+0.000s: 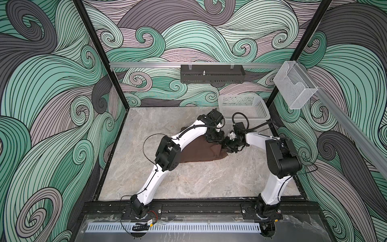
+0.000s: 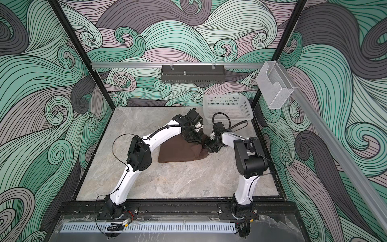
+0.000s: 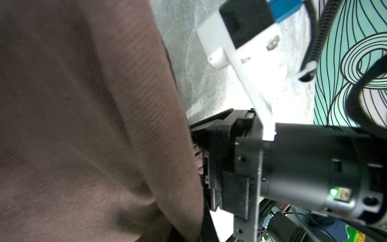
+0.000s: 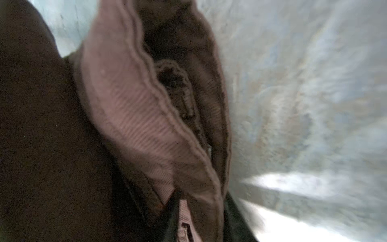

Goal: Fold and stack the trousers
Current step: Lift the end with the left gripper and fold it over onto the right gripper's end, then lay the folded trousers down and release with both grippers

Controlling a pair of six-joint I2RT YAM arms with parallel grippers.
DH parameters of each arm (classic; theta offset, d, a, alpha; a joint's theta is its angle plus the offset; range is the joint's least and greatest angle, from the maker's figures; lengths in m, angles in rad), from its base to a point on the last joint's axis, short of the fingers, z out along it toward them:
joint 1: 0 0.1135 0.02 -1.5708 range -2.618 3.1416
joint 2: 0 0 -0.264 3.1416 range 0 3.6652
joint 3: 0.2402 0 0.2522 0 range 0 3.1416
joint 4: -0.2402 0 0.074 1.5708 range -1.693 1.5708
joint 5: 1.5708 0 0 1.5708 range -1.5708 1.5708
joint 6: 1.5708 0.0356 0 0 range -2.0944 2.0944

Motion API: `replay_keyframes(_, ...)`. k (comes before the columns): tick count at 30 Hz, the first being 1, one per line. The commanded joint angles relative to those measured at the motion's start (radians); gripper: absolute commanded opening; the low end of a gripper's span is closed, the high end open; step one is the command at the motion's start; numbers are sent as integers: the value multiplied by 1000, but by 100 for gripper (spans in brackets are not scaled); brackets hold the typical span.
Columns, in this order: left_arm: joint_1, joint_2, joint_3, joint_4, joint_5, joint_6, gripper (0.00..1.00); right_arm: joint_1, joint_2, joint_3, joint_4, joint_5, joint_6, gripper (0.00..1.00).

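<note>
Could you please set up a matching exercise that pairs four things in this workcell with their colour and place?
Things:
1. trousers
2. basket
3. tray
4. box

Descriptions:
a. black, hanging on the back rail
b. clear, hanging on the right-hand rail
c. brown, bunched in the middle of the table
d. white, standing in the far right corner

Pairs: 1-c; 2-d; 3-a; 4-b.
</note>
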Motion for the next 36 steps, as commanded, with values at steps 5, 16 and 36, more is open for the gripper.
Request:
replay_keyframes(5,5,9,18,38,45,-25,9,-76,-148,-35,-68,64,-31,55)
replay_keyframes(16,0,-52,14,19,93,-41,52,-142,-329,-36,-150,152,-31,58)
replay_keyframes(36,382,-364,-731,173,66,14,66,23,-46,38,-66,141,-38,48)
